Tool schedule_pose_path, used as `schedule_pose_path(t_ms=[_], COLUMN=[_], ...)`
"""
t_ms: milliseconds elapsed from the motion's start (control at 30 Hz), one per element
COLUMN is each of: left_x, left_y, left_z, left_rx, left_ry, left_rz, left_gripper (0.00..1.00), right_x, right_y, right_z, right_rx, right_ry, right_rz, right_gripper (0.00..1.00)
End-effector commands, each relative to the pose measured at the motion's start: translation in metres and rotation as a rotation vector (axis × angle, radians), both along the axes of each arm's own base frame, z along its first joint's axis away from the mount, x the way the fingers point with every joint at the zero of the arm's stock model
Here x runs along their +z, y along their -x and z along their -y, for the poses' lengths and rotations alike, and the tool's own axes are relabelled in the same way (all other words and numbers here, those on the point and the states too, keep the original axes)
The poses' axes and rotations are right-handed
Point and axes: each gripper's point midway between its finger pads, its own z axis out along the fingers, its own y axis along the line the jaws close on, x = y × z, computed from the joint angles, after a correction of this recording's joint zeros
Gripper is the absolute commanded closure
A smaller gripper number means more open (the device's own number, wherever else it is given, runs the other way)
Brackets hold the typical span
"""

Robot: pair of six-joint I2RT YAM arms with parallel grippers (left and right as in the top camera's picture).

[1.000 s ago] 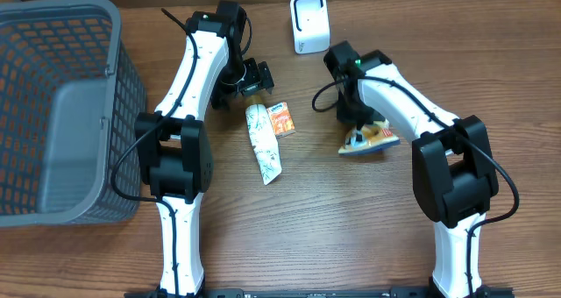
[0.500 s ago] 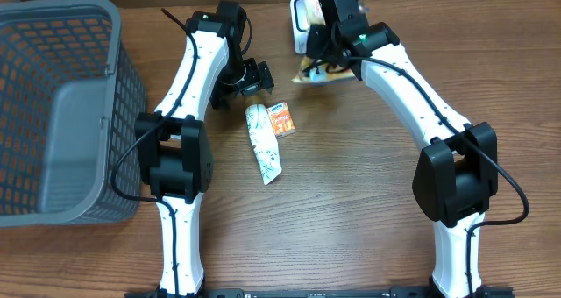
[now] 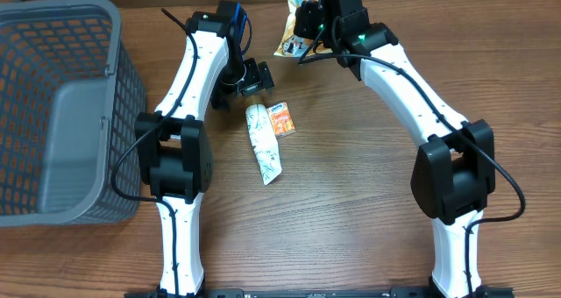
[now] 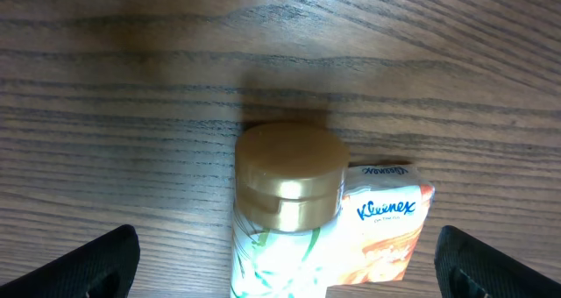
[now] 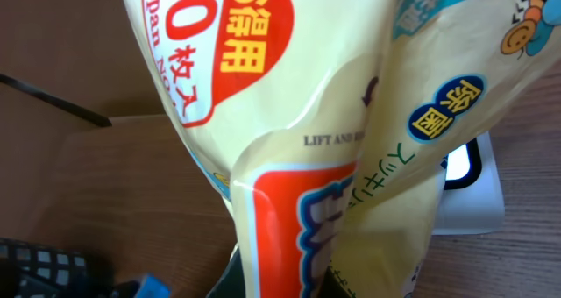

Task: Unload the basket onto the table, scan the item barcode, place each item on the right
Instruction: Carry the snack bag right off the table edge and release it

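Right gripper (image 3: 307,24) is closed on the pack (image 3: 296,9), a yellow printed pouch held up off the table (image 3: 351,202) at its far edge. From the right wrist view I see the pack (image 5: 289,114) filling the frame, creased down its middle, its long axis running away from the jaws. The scanner (image 5: 469,193) shows only as a white corner with a dark window, behind the pack and to the right. From overhead it is hidden by pack and arm.

I find no barcode on any face in view. In my judgement the coming move turns on which face looks at the scanner window; I cannot tell that from here.

Left gripper (image 3: 250,77) hangs with jaws wide open and empty over the gold-capped tube (image 4: 289,171), which lies touching a Kleenex pack (image 4: 381,228). Both lie well apart from the scanner and obstruct nothing. Basket (image 3: 114,35) stands far left.

The left arm is the nearer one.
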Motion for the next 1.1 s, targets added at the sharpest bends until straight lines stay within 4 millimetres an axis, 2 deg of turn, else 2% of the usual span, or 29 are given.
schedule_pose_path(t_ms=[0, 267, 433, 533, 633, 667, 700, 733, 767, 833, 867, 900, 933, 967, 1000, 1067], left_x=[0.007, 0.007, 0.007, 0.007, 0.007, 0.007, 0.007, 0.007, 0.007, 0.007, 0.007, 0.007, 0.007, 0.007, 0.007, 0.007], left_y=[-0.001, -0.001, -0.001, -0.001, -0.001, -0.001, -0.001, -0.001, -0.001, -0.001, -0.001, -0.001, -0.001, -0.001, -0.001, -0.001], left_z=[-0.004, -0.004, -0.004, -0.004, -0.004, -0.004, -0.004, -0.004, -0.004, -0.004, -0.004, -0.004, -0.004, -0.004, -0.004, -0.004], left_rx=[0.007, 0.007, 0.007, 0.007, 0.007, 0.007, 0.007, 0.007, 0.007, 0.007, 0.007, 0.007, 0.007, 0.007, 0.007, 0.007], left_ry=[-0.010, -0.010, -0.010, -0.010, -0.010, -0.010, -0.010, -0.010, -0.010, -0.010, -0.010, -0.010, -0.010, -0.010, -0.010, -0.010], left_rz=[0.017, 0.017, 0.017, 0.017, 0.017, 0.017, 0.017, 0.017, 0.017, 0.017, 0.017, 0.017, 0.017, 0.017, 0.017, 0.017], left_gripper=[0.00, 0.00, 0.00, 0.00, 0.00, 0.00, 0.00, 0.00, 0.00, 0.00, 0.00, 0.00, 0.00, 0.00, 0.00, 0.00], right_x=[-0.017, -0.035, -0.035, -0.024, 0.006, 0.027, 0.039, 0.057, 0.082, 0.100, 0.105, 0.104, 0.101, 0.090, 0.079, 0.062], right_y=[-0.008, -0.009, -0.009, -0.008, -0.010, -0.011, -0.012, -0.013, -0.011, -0.003, 0.006, 0.014, 0.020, 0.034, 0.048, 0.069], right_z=[0.001, 0.025, 0.026, 0.026, 0.045, 0.064, 0.079, 0.104, 0.148, 0.203, 0.249, 0.282, 0.303, 0.345, 0.378, 0.421], right_rx=[-0.001, -0.073, -0.078, -0.078, -0.111, -0.146, -0.175, -0.228, -0.316, -0.414, -0.495, -0.553, -0.593, -0.669, -0.732, -0.822], right_ry=[0.013, 0.142, 0.146, 0.139, 0.128, 0.112, 0.101, 0.080, 0.051, 0.043, 0.052, 0.062, 0.069, 0.080, 0.087, 0.100], right_rz=[-0.017, -0.038, -0.039, -0.026, -0.002, 0.011, 0.016, 0.019, 0.018, 0.007, -0.017, -0.046, -0.071, -0.134, -0.195, -0.274], right_gripper=[0.96, 0.96, 0.96, 0.96, 0.96, 0.96, 0.96, 0.96, 0.96, 0.96, 0.96, 0.96, 0.96, 0.96, 0.96, 0.96])
